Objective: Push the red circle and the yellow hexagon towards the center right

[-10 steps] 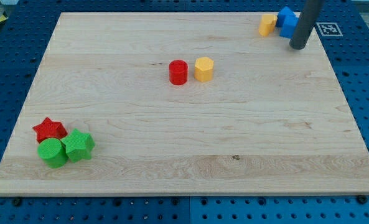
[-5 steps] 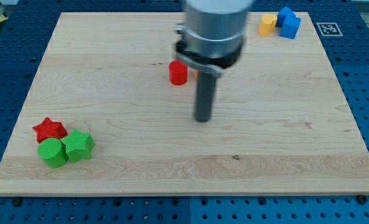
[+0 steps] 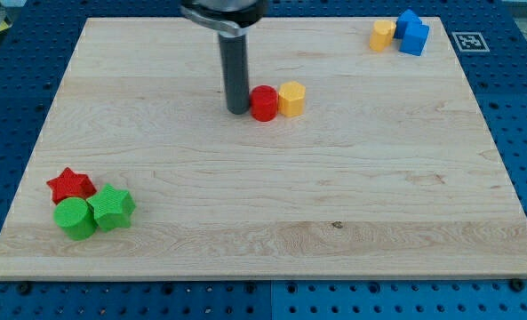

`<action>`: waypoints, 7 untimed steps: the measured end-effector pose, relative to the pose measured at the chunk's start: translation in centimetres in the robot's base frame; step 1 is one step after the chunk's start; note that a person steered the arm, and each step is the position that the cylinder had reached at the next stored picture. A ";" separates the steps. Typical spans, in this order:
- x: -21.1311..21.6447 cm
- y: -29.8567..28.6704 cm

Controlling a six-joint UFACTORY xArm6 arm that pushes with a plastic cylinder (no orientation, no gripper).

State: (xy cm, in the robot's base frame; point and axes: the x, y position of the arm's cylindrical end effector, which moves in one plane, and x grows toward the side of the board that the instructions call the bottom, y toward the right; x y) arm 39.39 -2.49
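Where my tip (image 3: 238, 110) touches red circle (image 3: 264, 104) from view's left, yellow hexagon (image 3: 291, 98) abuts circle's right.

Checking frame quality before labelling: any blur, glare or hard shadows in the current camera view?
Camera view: lighting even and soft, no glare on the wooden board; blocks sharp, red circle and yellow hexagon crisp-edged with only faint shadows; my tip, just left of the red circle, is sharp; the arm housing at the view's top is cropped and slightly soft.
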 end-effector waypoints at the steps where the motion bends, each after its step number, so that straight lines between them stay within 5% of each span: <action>1: 0.0 4.3; 4: 0.0 13.9; 7: -3.9 16.0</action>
